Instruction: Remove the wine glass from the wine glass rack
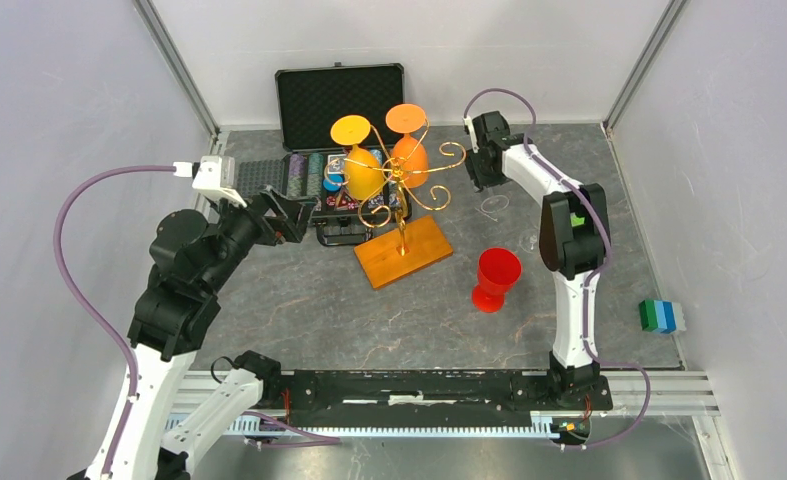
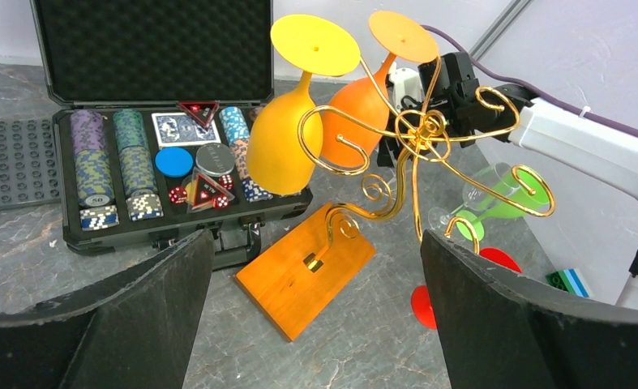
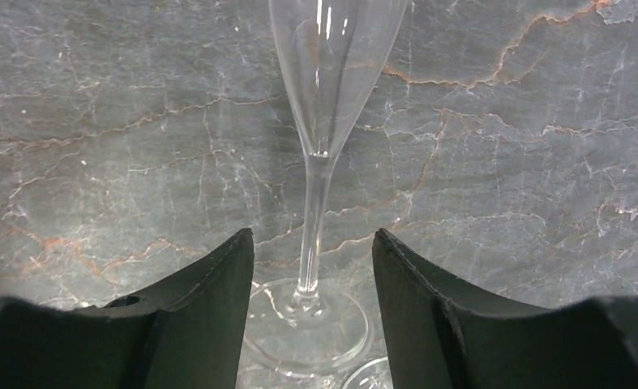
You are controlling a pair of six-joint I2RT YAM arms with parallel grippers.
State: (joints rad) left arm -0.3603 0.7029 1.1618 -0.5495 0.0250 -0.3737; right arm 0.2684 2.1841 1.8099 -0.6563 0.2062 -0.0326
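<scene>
The golden wire rack point(image 1: 401, 182) stands mid-table on its wooden base point(image 1: 404, 251). A yellow glass point(image 1: 362, 168) and an orange glass point(image 1: 410, 156) hang upside down on it; both show in the left wrist view point(image 2: 281, 146) point(image 2: 360, 109). My right gripper point(image 1: 486, 180) is beside the rack's right spiral arm. In the right wrist view it point(image 3: 311, 235) is open, with the stem of a clear glass point(image 3: 315, 194) between the fingers and not touching them, foot nearest me. What bears that glass is the table. My left gripper point(image 1: 299, 215) is open and empty, facing the rack point(image 2: 417, 134).
An open black case of chips point(image 1: 339, 100) lies behind the rack. A red glass point(image 1: 495, 278) stands right of the base. A green glass point(image 2: 494, 190) lies beyond the rack. A grey studded plate point(image 1: 259, 175) is far left. Green and blue blocks point(image 1: 661, 315) sit at the right wall.
</scene>
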